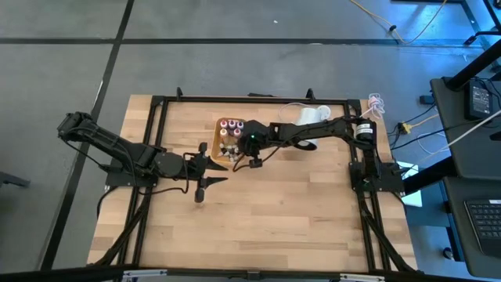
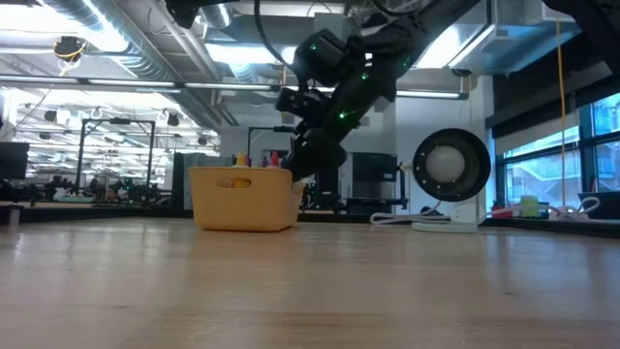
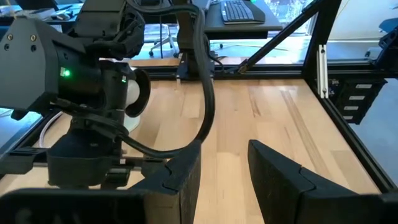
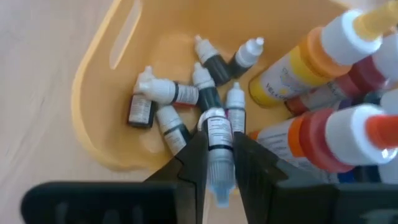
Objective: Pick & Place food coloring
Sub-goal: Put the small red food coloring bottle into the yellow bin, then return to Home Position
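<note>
Right now the right gripper [image 4: 219, 163] pinches one small food coloring bottle [image 4: 217, 144] between its fingers, hanging over the yellow basket [image 4: 102, 93] where more little bottles [image 4: 163, 93] lie heaped. It should lift straight up, gently, clear of the taller bottles [image 4: 323, 134] alongside. Well apart, the left gripper [image 3: 222, 171] waits half-open, holding nothing.

Basket [image 1: 220, 135] on tabletop [image 1: 266, 211], toward far edge, left of centre. Small bottles [image 4: 177, 102] lying in basket's near end, large bottles [image 4: 348, 124] standing in the far end. Right pincer [image 4: 219, 163] above basket, clamped on one small bottle [image 4: 218, 140]. Left pincer [image 1: 205, 167] just beside basket, nearer side, over bare tabletop.
</note>
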